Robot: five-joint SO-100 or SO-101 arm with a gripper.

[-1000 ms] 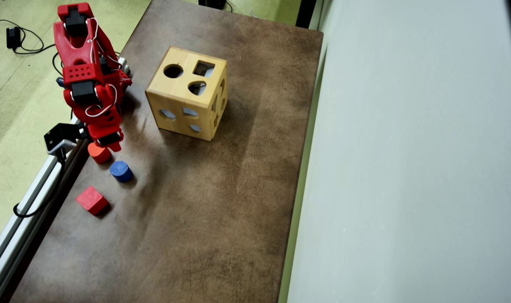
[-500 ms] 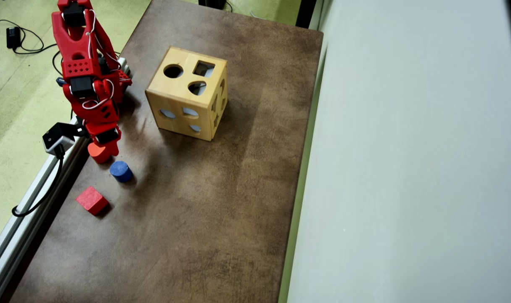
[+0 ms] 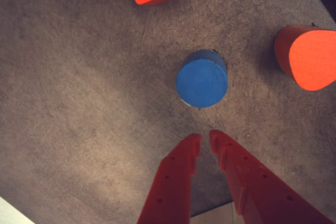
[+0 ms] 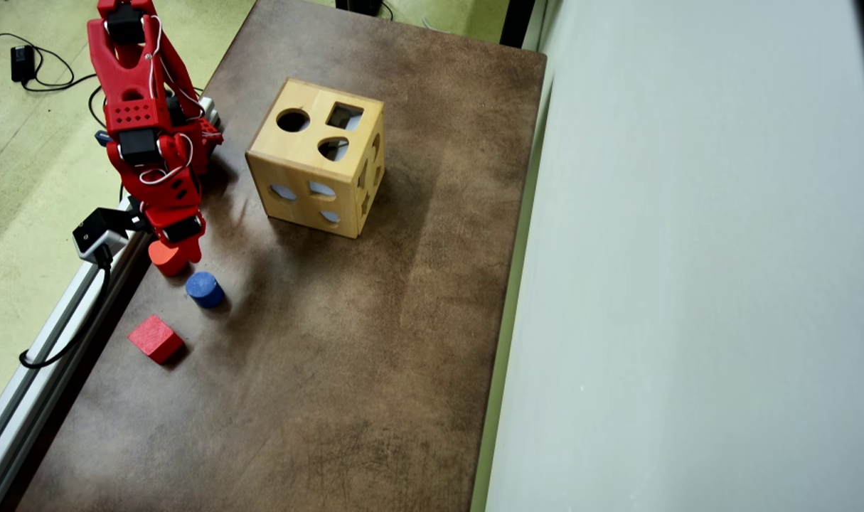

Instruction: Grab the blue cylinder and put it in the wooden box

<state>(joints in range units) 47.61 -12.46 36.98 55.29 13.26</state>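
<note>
Red arm (image 4: 144, 135): bent downward over the brown table (image 4: 346, 341).
Gripper (image 3: 205, 141): fingertips nearly pressed together, empty, just short of the blue wooden cylinder (image 3: 202, 82).
Cylinder: upright between two red blocks.

The red arm reaches downward — its claw (image 3: 205, 141) nearly closed, gripping nothing.

From a second ago, my arm (image 4: 151, 142) has hardly moved in the overhead view. Its wrist camera (image 4: 94, 235) has hardly shifted.
</note>
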